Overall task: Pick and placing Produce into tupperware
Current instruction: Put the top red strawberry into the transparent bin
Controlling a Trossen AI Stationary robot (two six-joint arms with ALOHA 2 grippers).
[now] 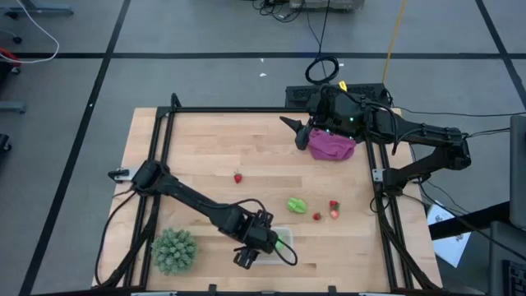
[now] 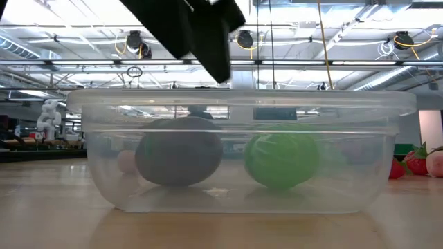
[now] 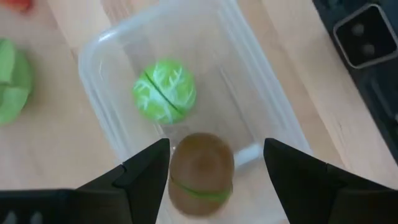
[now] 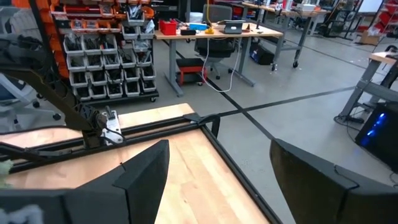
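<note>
While my left gripper point(image 3: 214, 162) hangs over the tupperware point(image 1: 275, 245) at the near edge of the table point(image 1: 205, 148), I see its fingers point(image 3: 146, 171) spread wide with nothing between them. From the left wrist view the brown kiwi point(image 3: 200, 173) lies inside the clear container right under that gap, and a round light-green piece point(image 3: 165, 91) with white veining sits beside it in the same container, apart from the kiwi by a small gap. At table height both show through the plastic wall, resting on the floor of the box (the kiwi reads greyish through the plastic). Out on the bare wood, a second light-green piece point(image 1: 297, 204) lies just beyond the container toward the far right, and three small red strawberries point(image 1: 334, 205) cluster to its right; one more strawberry point(image 1: 237, 177) sits alone nearer the middle of the table. A spiky green plant point(image 1: 174, 250) stands at the near left, beside the left arm. My right gripper point(image 1: 293, 125) waits at the far side of the table, raised well above the height of a purple cloth point(image 1: 332, 145), and its fingers point(image 4: 146, 171) stand well apart, holding nothing.
</note>
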